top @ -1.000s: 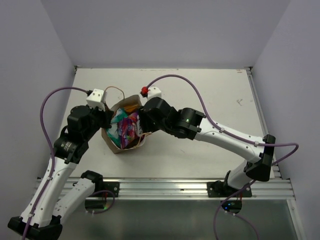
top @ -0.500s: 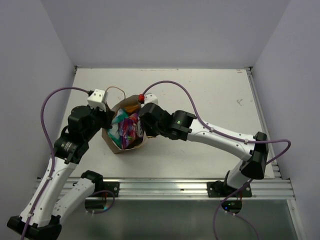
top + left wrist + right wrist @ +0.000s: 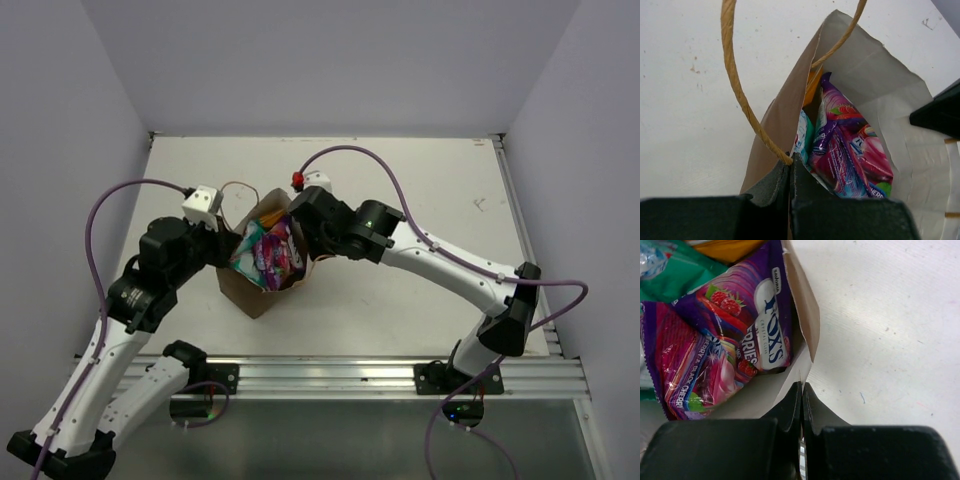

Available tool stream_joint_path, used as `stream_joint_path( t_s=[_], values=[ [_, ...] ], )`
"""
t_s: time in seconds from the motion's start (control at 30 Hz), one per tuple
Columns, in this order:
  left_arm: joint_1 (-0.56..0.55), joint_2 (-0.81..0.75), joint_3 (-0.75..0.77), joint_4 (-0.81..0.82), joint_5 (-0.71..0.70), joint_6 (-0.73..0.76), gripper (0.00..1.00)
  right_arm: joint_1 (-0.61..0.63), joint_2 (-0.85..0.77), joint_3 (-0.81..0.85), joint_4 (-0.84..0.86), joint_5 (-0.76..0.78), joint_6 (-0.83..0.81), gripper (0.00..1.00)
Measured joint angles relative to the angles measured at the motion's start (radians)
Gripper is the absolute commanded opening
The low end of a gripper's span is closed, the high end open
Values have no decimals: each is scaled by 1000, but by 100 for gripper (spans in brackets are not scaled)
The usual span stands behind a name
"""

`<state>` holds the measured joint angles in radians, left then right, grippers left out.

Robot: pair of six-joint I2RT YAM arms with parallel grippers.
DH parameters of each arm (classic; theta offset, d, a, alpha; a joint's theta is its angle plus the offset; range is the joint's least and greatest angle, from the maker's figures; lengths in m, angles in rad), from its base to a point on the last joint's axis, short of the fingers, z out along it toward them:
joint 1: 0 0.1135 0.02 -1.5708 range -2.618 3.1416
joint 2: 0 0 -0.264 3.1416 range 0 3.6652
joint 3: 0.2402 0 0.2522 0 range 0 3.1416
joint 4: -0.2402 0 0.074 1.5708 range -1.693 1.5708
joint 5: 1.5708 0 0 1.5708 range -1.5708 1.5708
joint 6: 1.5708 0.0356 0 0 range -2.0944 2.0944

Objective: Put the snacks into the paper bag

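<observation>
Item 1, appearance: brown kraft paper bag, rectangular, creased walls, pale inner face, mouth spread open. One twisted paper handle arcs over the rim on the left arm's side.

Contents seen through the mouth:
- glossy purple Fox's candy bag, berry print, white logo patch
- small teal-white packet, pressed against the left wall
- orange chip bag, only a corner showing, deepest in
- dark brown chip bag: cannot tell, not made out in any view

Item 2, position vs grippers: bag stands on the white table, centre-left, between the two arms.
- Left gripper: fingers pressed together, pinching the rim right at the handle's root.
- Right gripper: fingers pressed together, nipping the opposite wall's edge beside a notch in the paper.
- The two grips sit on facing sides of the mouth; the snacks lie between them, inside the bag. The candy bag is nearest the right gripper, just beside its fingers but apart from them.

Item 3, orientation: mouth faces up toward the overhead cam, base toward the near edge. Whether the bag is dead upright or leaning slightly, cannot tell. The candy bag's long axis runs down into the bag, with one short end at the mouth. The teal-white packet is on edge beside it, approx. parallel.
</observation>
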<state>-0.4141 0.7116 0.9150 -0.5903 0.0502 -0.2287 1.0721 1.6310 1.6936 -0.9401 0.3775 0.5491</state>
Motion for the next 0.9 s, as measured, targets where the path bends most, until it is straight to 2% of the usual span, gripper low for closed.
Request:
stream_joint_path(
  t_s=[0.3,0.9],
  values=[
    [-9,2,4,-103,79,-87,0,-99,46,154,-134,-11,-66,0],
    [-10,51,-3,-49,194,-203,0,-195,132,240,-159,-35,-184,0]
  ],
)
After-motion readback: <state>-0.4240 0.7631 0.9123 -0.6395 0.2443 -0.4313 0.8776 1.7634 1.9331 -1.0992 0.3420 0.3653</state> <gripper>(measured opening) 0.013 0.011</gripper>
